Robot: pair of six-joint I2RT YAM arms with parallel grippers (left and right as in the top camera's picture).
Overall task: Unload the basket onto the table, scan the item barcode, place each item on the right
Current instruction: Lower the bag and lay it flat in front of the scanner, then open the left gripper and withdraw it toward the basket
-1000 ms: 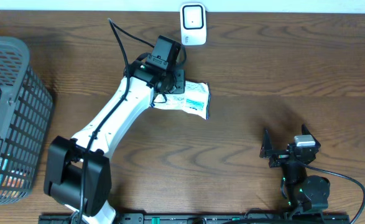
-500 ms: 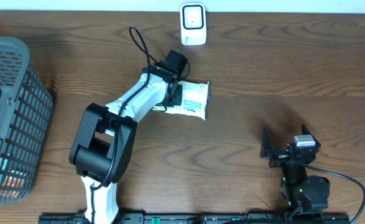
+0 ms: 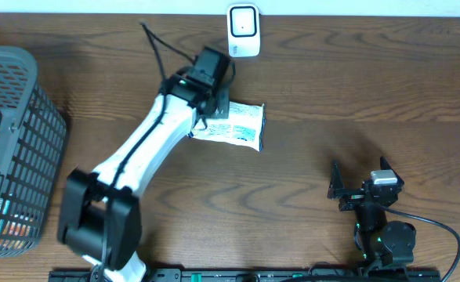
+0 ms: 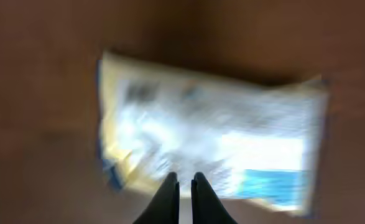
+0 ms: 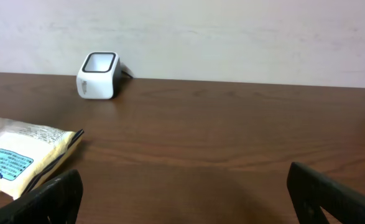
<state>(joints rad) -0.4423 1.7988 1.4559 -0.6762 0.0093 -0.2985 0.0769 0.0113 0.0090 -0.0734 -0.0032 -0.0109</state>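
Supporting surface: dark wood-grain table (image 3: 355, 86), with a pale wall along its far edge in the right wrist view.
Basket: dark grey mesh basket (image 3: 26, 117) at the table's left end, with goods inside that are too small to identify.
Left arm: white and black arm (image 3: 143, 149) reaching diagonally from the near edge toward the far middle of the table.
Item: flat pillow packet (image 3: 241, 125) lying on the table near the far middle, in front of the scanner and apart from it.
Item appearance: white face, cream-yellow border at one end, a light blue printed panel near one corner and blue trim at the edges; the print is unreadable and no barcode can be made out. The left wrist view is blurred.
Left gripper: left gripper (image 4: 184, 180) over the packet's left end, jaws shut with nothing between them.
Right gripper: right gripper (image 5: 183, 177) raised at the near right of the table, well apart from the packet, jaws wide apart with nothing between them.
Scanner: small white scanner (image 3: 244, 30) with a dark window, standing upright at the far edge.
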